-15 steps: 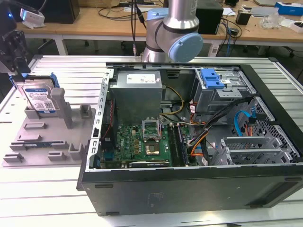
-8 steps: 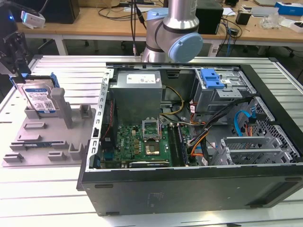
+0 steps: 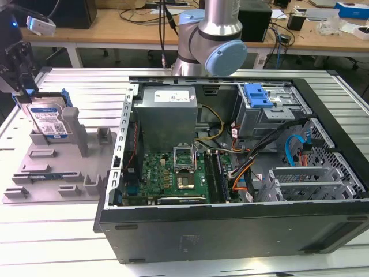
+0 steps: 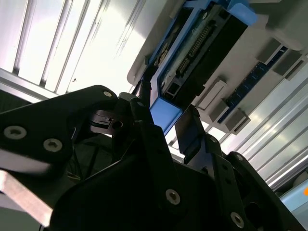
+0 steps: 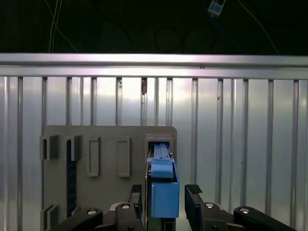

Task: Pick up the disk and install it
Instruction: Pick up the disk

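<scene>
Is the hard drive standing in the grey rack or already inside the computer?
In the grey rack. The disk stands upright in its slot, outside the computer case.

Robotics lab or electronics bench, not an office. Evidence: a robot arm (image 3: 212,43) stands at the far edge of a ribbed aluminium table (image 3: 57,242). An open PC tower (image 3: 230,231) lies on its side, with its motherboard (image 3: 173,173) and wiring exposed. On the exterior view's left, a grey fixture plate (image 3: 52,173) has the disk (image 3: 49,118) standing in a slot. Wooden workbenches (image 3: 115,29) behind are cluttered with cables and black boxes (image 3: 253,20).
</scene>
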`<move>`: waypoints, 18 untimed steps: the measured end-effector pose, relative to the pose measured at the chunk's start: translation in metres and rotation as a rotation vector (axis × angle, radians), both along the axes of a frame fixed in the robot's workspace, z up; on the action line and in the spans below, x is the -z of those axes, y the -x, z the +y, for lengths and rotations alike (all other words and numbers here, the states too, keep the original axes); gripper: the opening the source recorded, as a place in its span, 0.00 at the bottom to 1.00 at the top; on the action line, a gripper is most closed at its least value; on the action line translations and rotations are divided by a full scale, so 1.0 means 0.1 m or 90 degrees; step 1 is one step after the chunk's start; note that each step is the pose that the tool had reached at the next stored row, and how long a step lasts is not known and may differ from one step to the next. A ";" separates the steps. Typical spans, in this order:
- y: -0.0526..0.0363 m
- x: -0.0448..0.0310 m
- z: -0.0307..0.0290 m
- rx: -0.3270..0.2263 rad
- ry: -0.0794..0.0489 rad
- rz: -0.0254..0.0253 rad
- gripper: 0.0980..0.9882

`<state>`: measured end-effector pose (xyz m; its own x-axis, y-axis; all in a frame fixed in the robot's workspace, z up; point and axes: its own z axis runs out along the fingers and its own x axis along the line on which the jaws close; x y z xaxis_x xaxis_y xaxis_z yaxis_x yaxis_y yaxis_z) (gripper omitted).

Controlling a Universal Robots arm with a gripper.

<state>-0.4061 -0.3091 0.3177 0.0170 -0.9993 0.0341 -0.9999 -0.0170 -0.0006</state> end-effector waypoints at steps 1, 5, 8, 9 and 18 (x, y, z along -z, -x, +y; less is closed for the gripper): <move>0.000 0.010 0.000 0.000 0.000 0.0001 0.43; 0.001 0.033 0.000 0.000 0.000 0.0000 0.43; 0.001 0.050 0.000 0.000 0.000 0.0000 0.43; 0.001 0.055 0.000 0.000 0.000 0.0000 0.43; 0.001 0.100 0.000 0.000 0.000 0.0001 0.43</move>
<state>-0.4062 -0.3091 0.3077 0.0170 -0.9993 0.0341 -0.9999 -0.0170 -0.0005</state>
